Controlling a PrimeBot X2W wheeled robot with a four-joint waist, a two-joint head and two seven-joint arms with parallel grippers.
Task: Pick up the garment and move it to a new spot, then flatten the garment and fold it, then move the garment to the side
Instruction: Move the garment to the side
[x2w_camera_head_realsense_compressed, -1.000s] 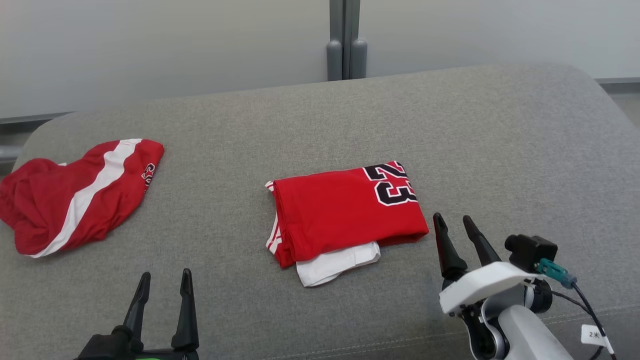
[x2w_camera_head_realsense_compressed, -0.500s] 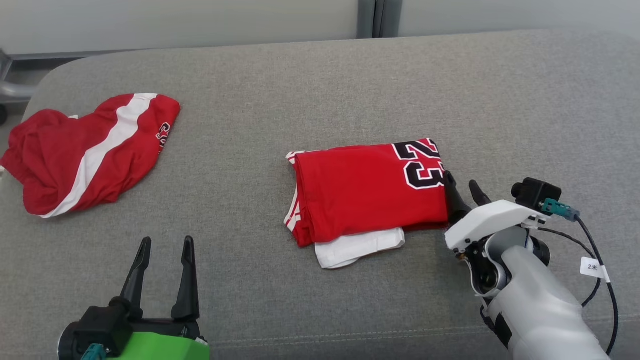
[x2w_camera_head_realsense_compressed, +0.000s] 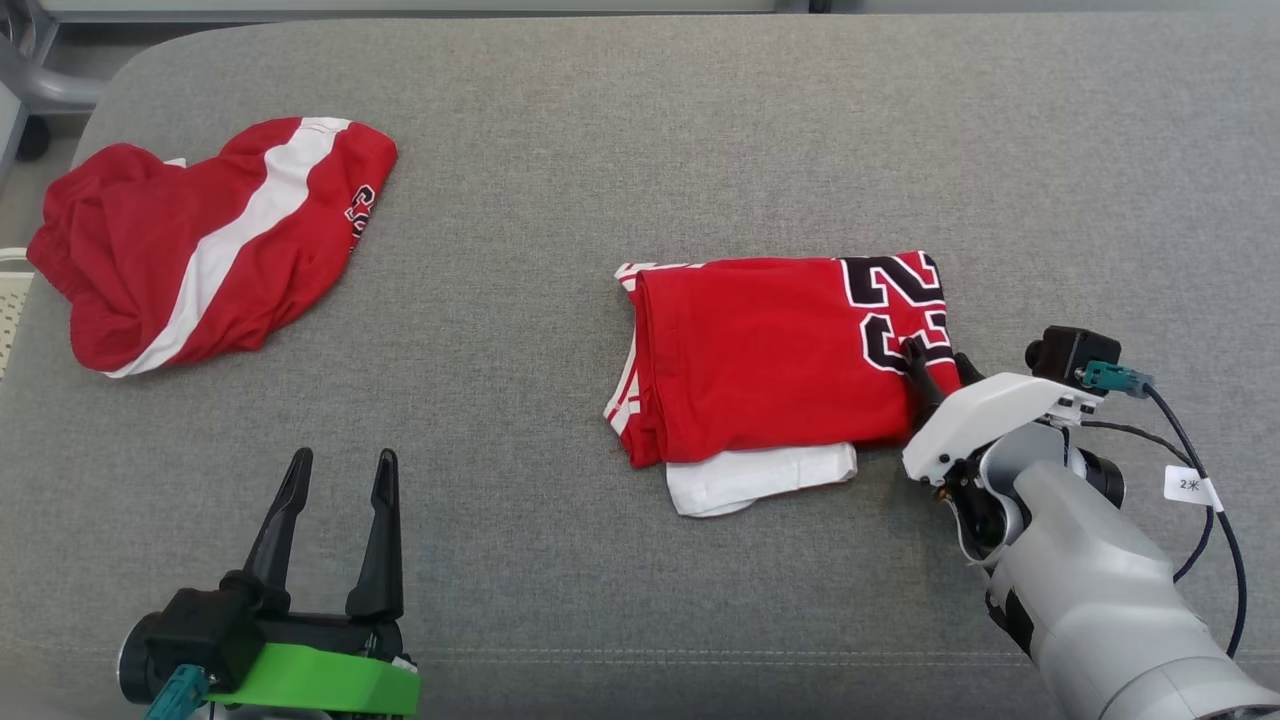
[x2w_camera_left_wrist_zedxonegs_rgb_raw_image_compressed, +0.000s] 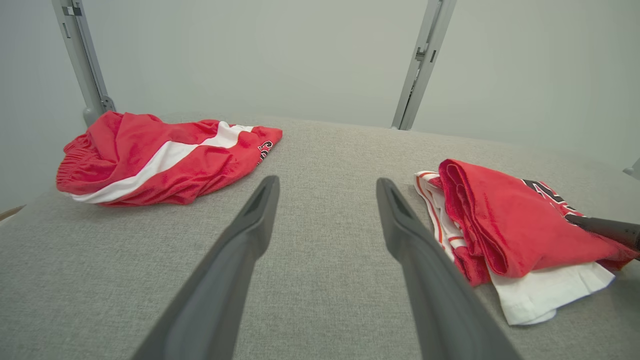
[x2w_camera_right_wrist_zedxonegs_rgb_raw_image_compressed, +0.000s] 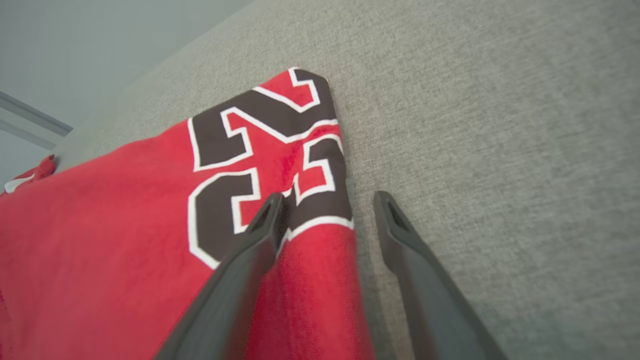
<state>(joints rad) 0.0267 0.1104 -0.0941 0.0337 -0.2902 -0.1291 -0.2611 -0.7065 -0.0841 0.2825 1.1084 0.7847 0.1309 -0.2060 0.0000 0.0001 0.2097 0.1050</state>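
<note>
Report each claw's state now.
Left claw: open, empty.
Right claw: open, astride the folded jersey at its right edge, not gripping.

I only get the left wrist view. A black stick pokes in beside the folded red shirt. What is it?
Observer: That's one finger of the right gripper. The head view shows its arm reaching in from the right of the shirt.
Operator: Has it grabbed the shirt?
Observer: Not yet. In the right wrist view the jaws stand open astride the shirt's edge, with one finger on the printed 23 and the other over bare couch.
</note>
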